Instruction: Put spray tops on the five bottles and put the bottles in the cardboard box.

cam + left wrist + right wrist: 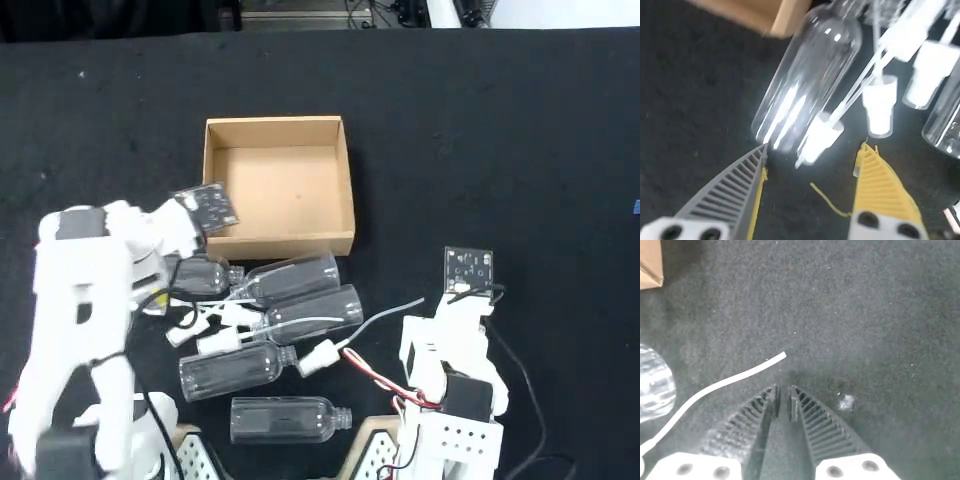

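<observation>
5 clear, cylindrical plastic bottles lie on their sides on the black, felt-like surface, clustered just near of the open, square cardboard box. White spray tops with thin dip tubes lie loose among them. The left gripper, with 1 grey and 1 yellow ribbed finger, is spread wide and holds nothing. 1 spray top lies between and just beyond its tips, beside a bottle. The right gripper, dark and ribbed, is closed to a narrow slit and empty, right of the bottles. 1 dip tube ends just beyond its tips.
</observation>
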Controlling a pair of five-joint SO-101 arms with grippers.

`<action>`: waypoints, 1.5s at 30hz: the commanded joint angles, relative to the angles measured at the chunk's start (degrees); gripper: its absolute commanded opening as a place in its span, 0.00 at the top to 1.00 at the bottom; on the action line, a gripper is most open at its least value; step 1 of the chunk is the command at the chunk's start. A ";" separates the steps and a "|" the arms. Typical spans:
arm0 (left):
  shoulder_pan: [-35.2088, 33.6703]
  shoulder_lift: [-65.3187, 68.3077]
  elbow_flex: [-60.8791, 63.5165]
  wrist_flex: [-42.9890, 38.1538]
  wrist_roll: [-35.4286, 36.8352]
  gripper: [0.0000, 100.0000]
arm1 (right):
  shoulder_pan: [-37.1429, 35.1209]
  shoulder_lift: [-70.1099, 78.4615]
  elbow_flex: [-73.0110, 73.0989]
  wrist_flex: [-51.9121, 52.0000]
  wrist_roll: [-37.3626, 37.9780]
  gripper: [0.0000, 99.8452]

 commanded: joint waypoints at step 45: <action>5.85 19.87 0.48 -15.47 -1.05 0.75 | 0.44 -5.49 -0.31 0.62 0.26 0.99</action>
